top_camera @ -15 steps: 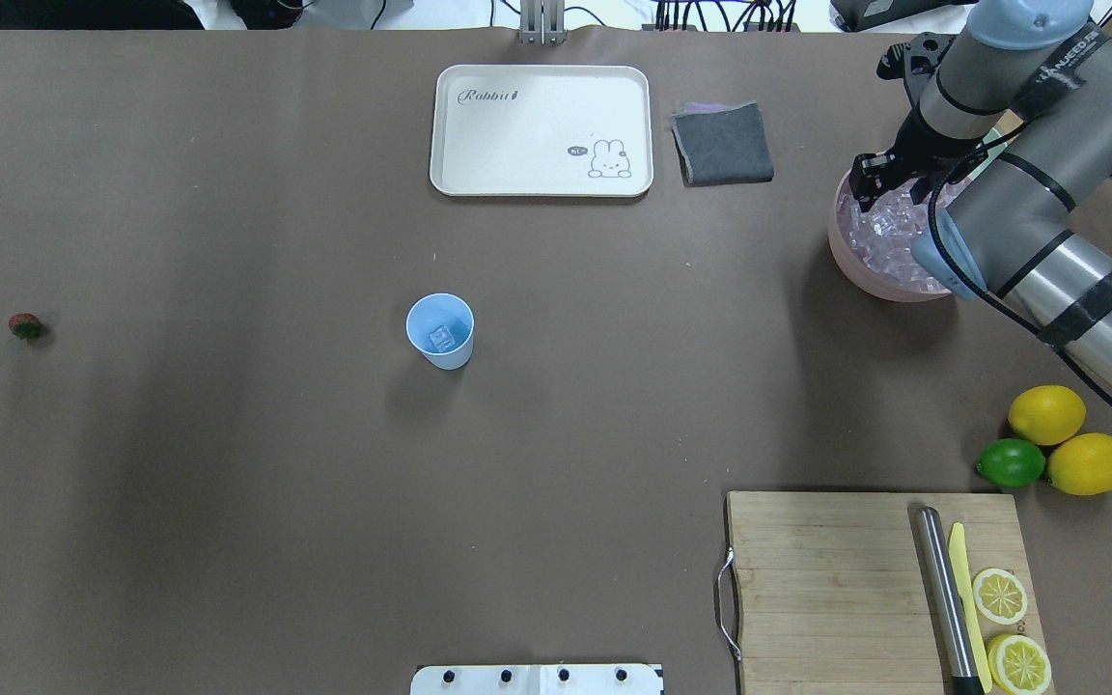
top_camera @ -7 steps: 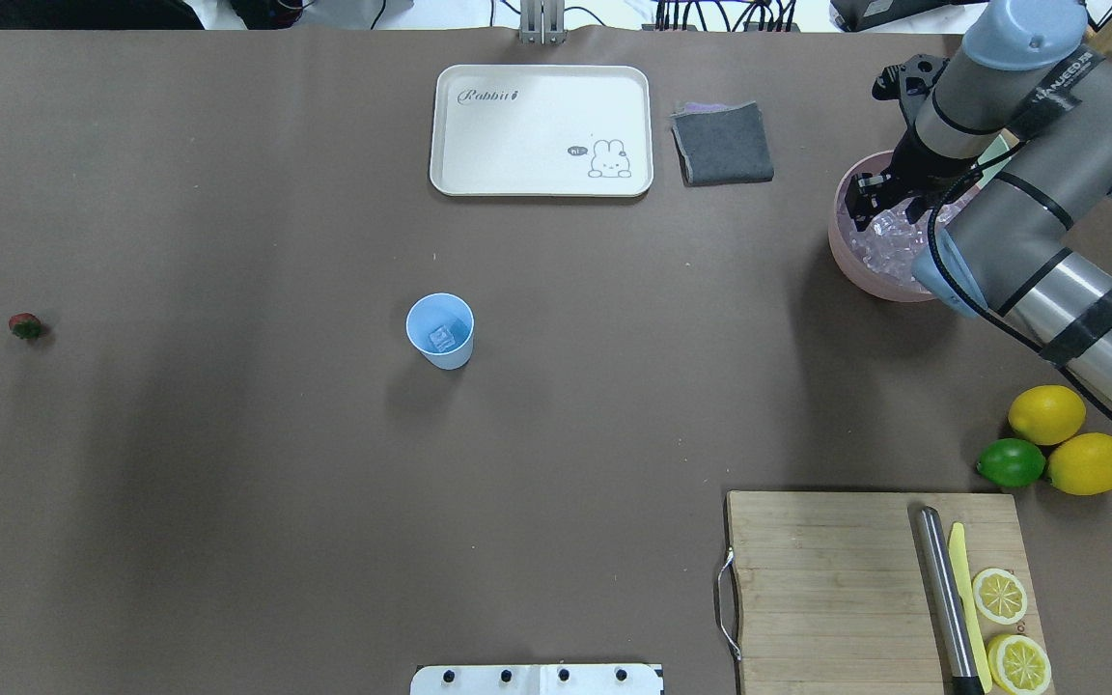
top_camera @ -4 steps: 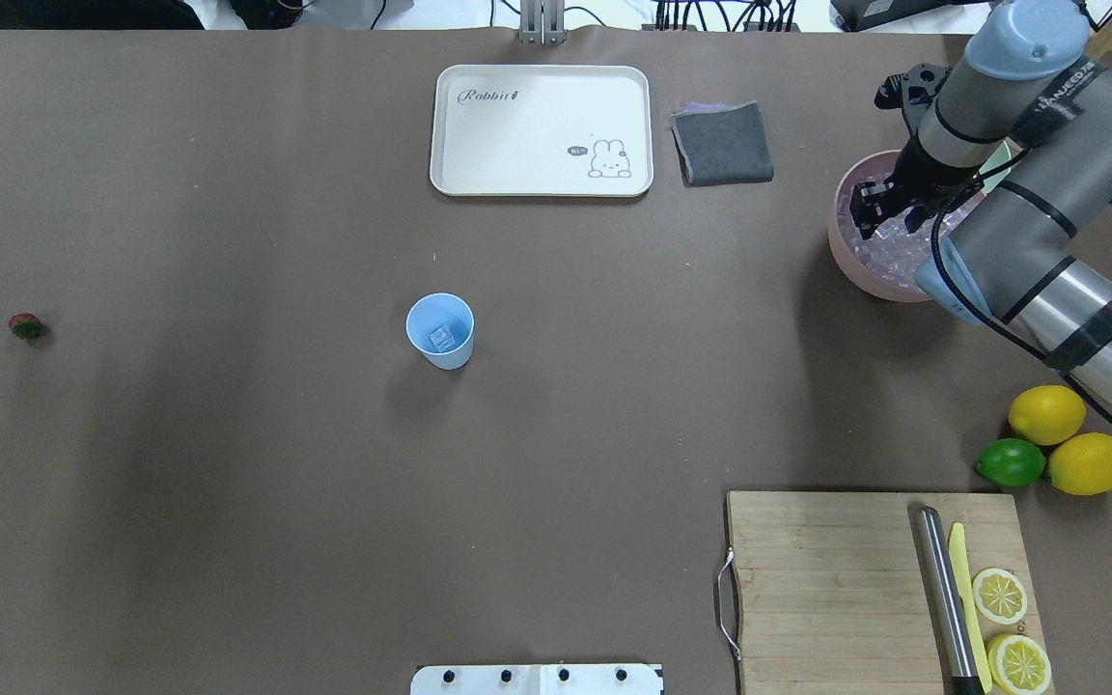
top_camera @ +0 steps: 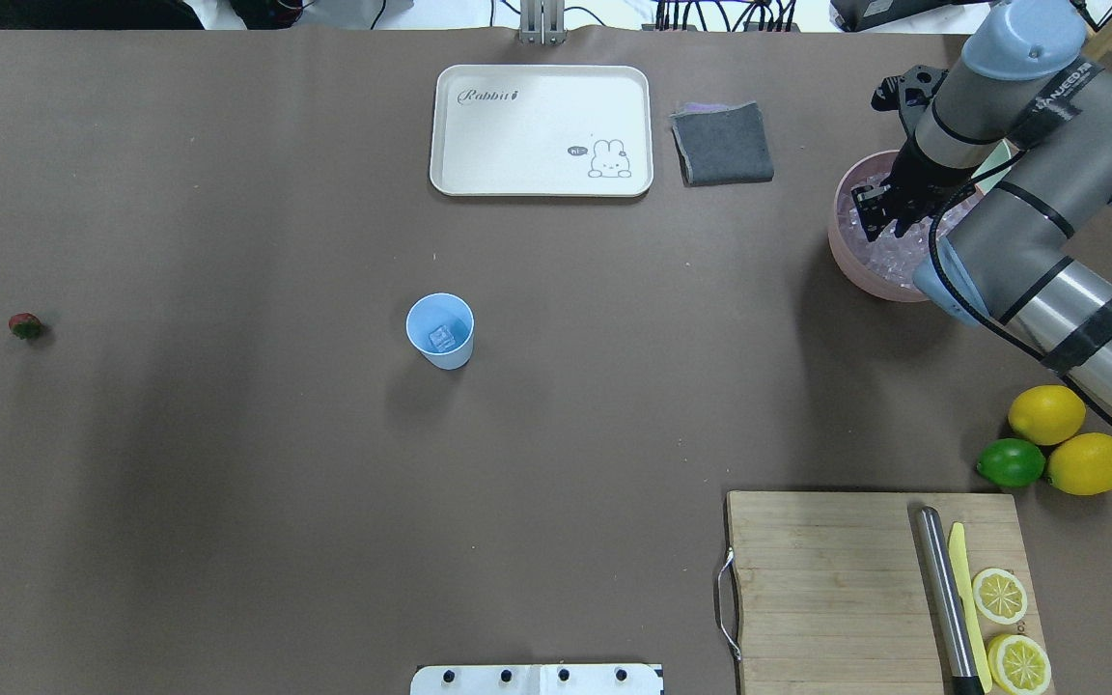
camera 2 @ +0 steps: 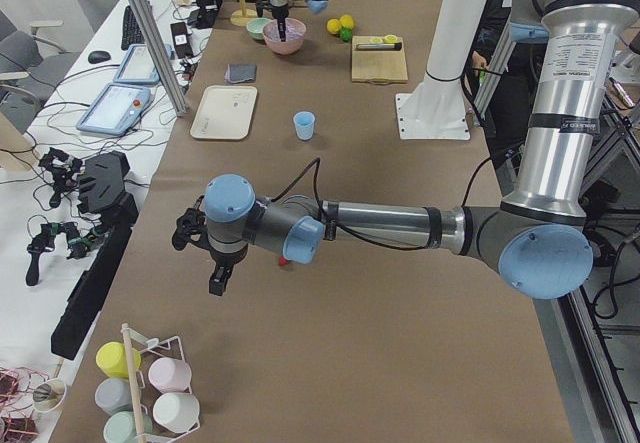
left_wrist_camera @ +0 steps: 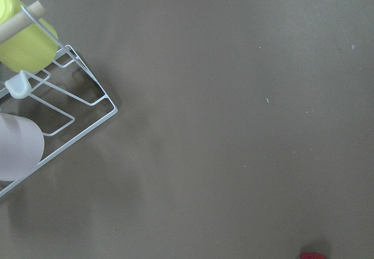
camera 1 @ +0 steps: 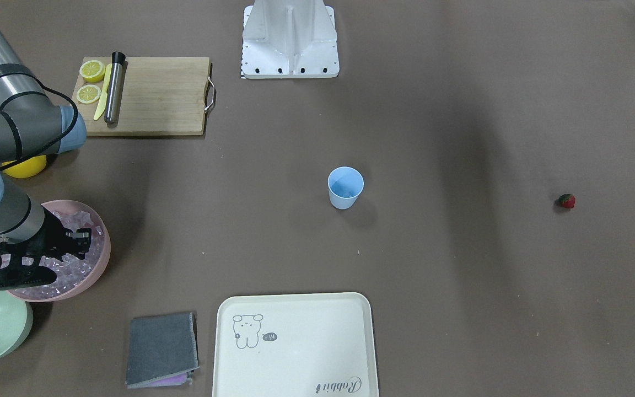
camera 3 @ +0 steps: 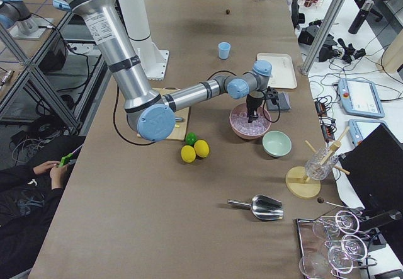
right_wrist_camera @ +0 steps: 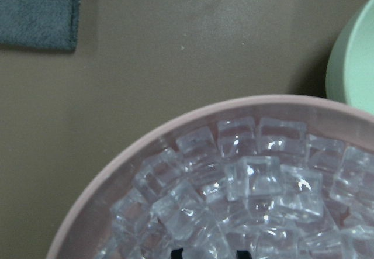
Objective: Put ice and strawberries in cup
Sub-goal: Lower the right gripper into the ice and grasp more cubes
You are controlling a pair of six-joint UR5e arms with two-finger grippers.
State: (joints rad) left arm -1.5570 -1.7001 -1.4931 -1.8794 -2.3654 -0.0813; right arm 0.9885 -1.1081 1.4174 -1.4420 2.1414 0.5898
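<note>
ice (right_wrist_camera: 251, 183) filled the pink bowl (top_camera: 844, 259); one cube sat in the cup (top_camera: 440, 331) mid-table, strawberry (top_camera: 25, 326) far left. right gripper (top_camera: 882, 224) hung in the bowl, tips (right_wrist_camera: 240, 253) slightly apart among cubes, grasp unclear. left gripper (camera 2: 218, 281) hovered near the strawberry, state unclear.

A robotics lab — 2 teach pendants (camera 2: 107, 113), aluminium frame posts (camera 2: 152, 38), cables (top_camera: 710, 14) along the side bench (camera 2: 60, 93).

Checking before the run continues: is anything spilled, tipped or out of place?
Nothing spilled or tipped. The cup stands upright with one ice cube inside; the other cubes sit in the pink bowl. Only the strawberry looks stray, alone far from everything.
</note>
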